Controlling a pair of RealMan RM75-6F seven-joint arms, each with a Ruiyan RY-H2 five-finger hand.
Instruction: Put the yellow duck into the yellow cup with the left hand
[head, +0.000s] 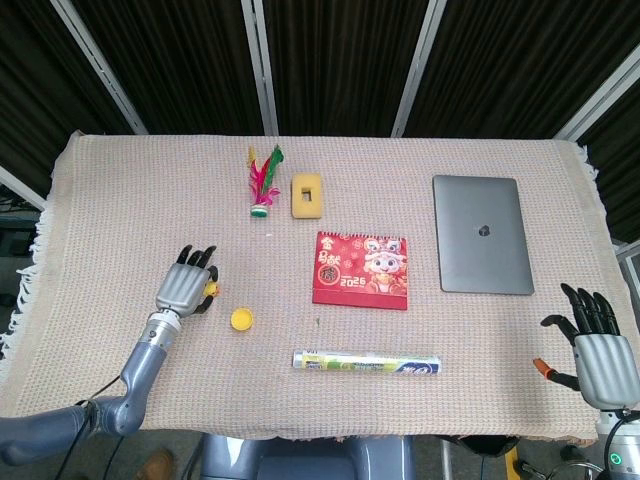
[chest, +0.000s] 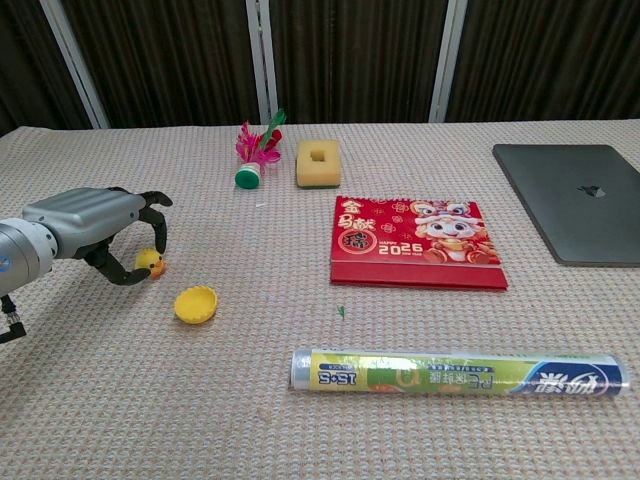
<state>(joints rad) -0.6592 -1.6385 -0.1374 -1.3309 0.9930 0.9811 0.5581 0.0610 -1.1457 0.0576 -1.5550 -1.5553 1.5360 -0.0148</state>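
Two hands show, one at each lower side of the table. The left hand (chest: 95, 225) sits at about eight o'clock on the woven cloth (head: 120, 200), its dark fingers (chest: 158, 225) curled down around the yellow duck (chest: 149, 263), which sits inside that curl. Fingertips lie close on either side of the duck, but whether they truly clamp it or only cage it cannot be told; the duck looks to rest on the cloth. In the head view the left hand (head: 184, 285) shows knuckles up, with the yellow duck (head: 211, 290) peeping out at its three o'clock edge.

The yellow cup (chest: 195, 303) lies just beside the hand, at about four o'clock from the duck and apart from it, its mouth facing up. In the head view the yellow cup (head: 241, 319) sits between the hand and the foil roll.

The right hand (head: 598, 350) hangs at about four o'clock, off the table's corner, fingers spread and holding nothing.

Near twelve o'clock stand a feathered shuttlecock (chest: 257, 150) and a yellow sponge block (chest: 318, 163), side by side. A red calendar (chest: 415, 241) lies at centre, a grey laptop (chest: 577, 200) at two o'clock, and a roll of cling film (chest: 455, 371) at six o'clock.
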